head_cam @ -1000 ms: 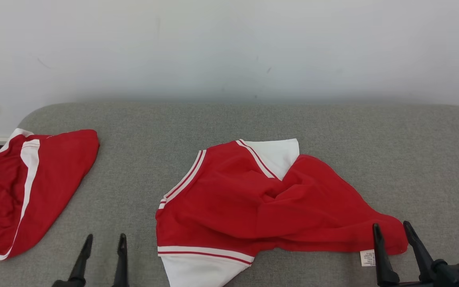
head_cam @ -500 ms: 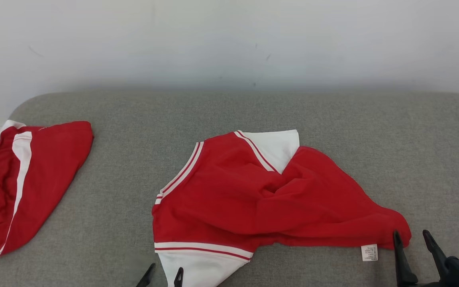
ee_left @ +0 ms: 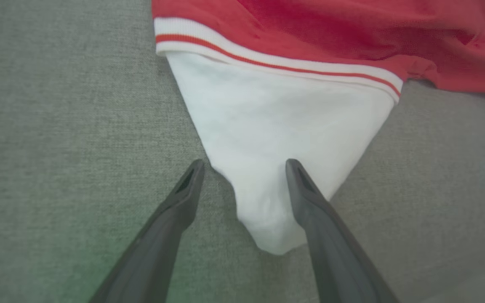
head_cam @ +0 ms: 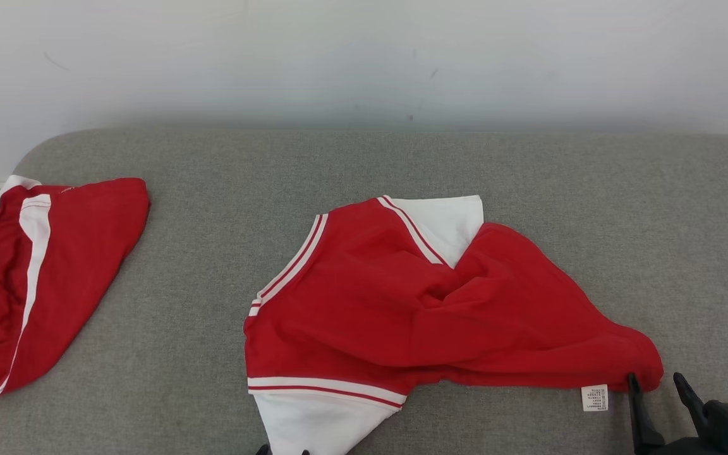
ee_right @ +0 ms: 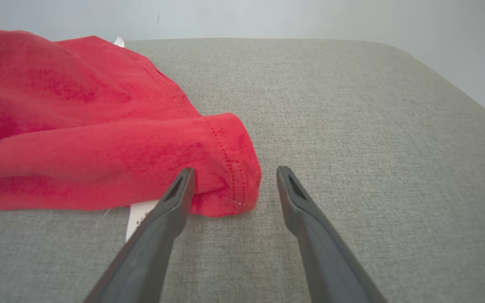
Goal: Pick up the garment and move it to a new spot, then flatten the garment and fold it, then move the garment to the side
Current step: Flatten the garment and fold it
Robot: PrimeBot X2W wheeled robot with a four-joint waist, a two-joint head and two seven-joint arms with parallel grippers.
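The red-and-white jersey (head_cam: 414,303) lies crumpled in the middle of the head view on the grey upholstered surface (head_cam: 212,189), one half thrown over the other, so it needs lifting before it can be flattened. At the centre of the left wrist view the left gripper (ee_left: 244,165) stands wide open and empty, its fingers (ee_left: 179,202) straddling the tip of the white sleeve (ee_left: 280,126). In the right wrist view the right gripper (ee_right: 234,170) gapes as wide and holds nothing, the red hem corner (ee_right: 225,168) poking between its fingers (ee_right: 299,202), the care label (ee_right: 137,219) just beside it. Two far-apart corners, I'd guess, so the cloth spreads when raised. A second red garment (head_cam: 42,278) sits at the head view's left edge, well apart.
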